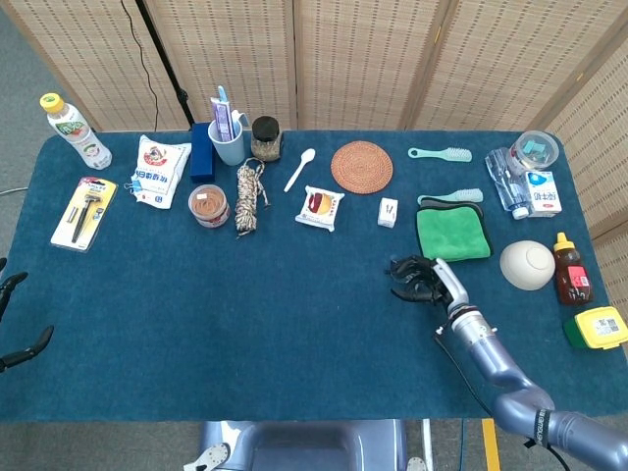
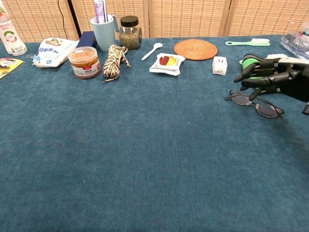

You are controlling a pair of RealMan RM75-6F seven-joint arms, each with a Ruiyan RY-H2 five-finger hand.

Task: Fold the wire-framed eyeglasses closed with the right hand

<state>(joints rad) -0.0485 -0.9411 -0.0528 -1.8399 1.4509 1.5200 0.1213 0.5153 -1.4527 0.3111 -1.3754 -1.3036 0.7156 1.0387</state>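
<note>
- Hovering just over the wire-framed eyeglasses (image 2: 255, 103), the right hand (image 2: 275, 77) keeps its dark fingers (image 2: 251, 72) apart and lightly curled, gripping nothing.
- Eyeglasses lie flat on the blue desk (image 2: 145, 154), toward its right edge.
- A green cloth (image 1: 452, 232) lies just behind the hand; a white bowl (image 1: 527, 264) and a small white box (image 2: 219, 65) sit near.
- Left hand (image 1: 12, 319) shows at the desk's left edge, fingers apart.

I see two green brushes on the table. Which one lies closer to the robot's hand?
The nearer brush, lying right along the green cloth's far edge. The other brush lies further back, beside the round woven mat.
</note>
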